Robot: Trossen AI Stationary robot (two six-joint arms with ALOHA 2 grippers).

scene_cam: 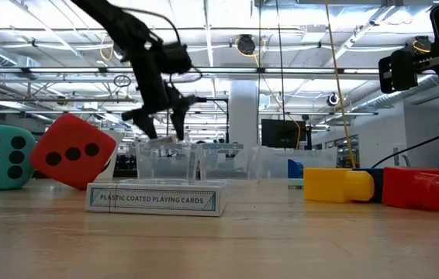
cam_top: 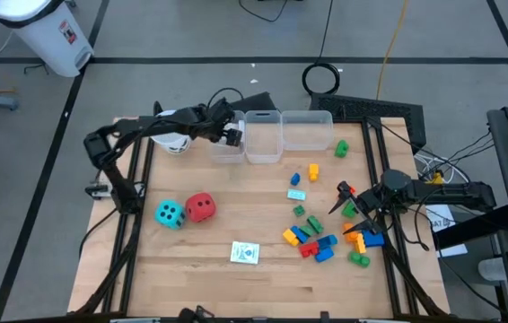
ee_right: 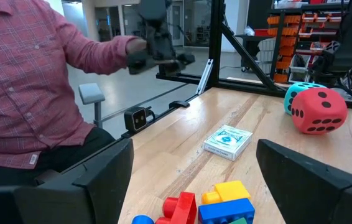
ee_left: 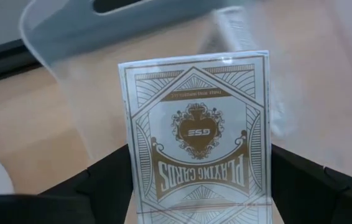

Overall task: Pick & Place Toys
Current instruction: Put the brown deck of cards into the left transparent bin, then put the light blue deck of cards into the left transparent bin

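1. My left gripper (cam_top: pixel 232 135) is raised above the leftmost of the three clear bins (cam_top: pixel 227 148) at the far edge of the table (cam_top: pixel 200 269), and its fingers clamp a white card pack (ee_left: pixel 198 134) on both sides.
2. The held pack hangs over that bin's open top, face toward my left wrist camera.
3. My right gripper (cam_top: pixel 344 199) is at the right side of the table with its jaws spread and nothing between them, just beside the cluster of plastic bricks (cam_top: pixel 321 242).
4. The second card pack (cam_top: pixel 245 253) lies flat near the front middle of the table.
5. The teal die (cam_top: pixel 170 213) and the red die (cam_top: pixel 200 207) sit touching on the left half.
6. A white paper cup (cam_top: pixel 173 142) stands under my left arm.
7. A person in a plaid shirt (ee_right: pixel 27 81) sits beyond the table edge.
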